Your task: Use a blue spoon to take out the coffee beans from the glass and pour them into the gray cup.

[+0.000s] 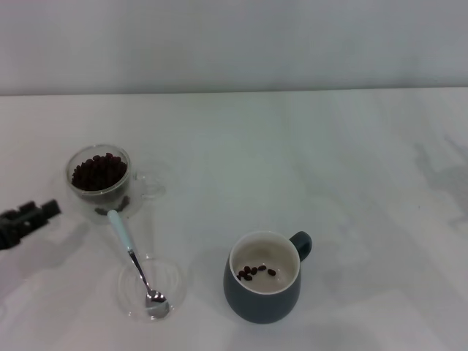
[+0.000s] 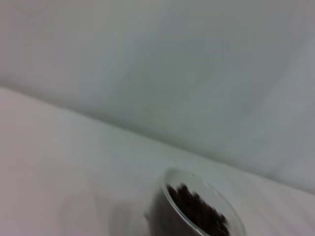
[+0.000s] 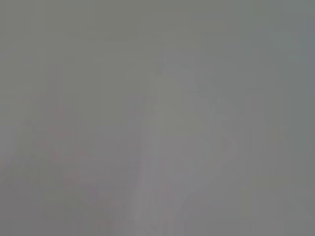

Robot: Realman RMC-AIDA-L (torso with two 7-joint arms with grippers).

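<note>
Lying right of left gripper [image 1: 29, 217] (well apart): blue spoon [image 1: 134, 263].

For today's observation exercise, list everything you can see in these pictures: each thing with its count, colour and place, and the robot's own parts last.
glass: one, clear, with a side handle, on the table at the left, upright.
coffee beans: many, dark brown, filling the glass; a few more lie in the bottom of the gray cup, and some dark ones show at the foot of the glass.
blue spoon: one, pale blue handle and shiny metal bowl, lying with its bowl on the saucer and its handle end towards the glass.
saucer: one, clear, flat and round, nearer the robot than the glass.
gray cup: one, dark blue-gray outside, cream inside, near centre, handle pointing away to the right.
table: one, white.
left hand: one, black, at the left edge, left of the glass, holding nothing.
</note>
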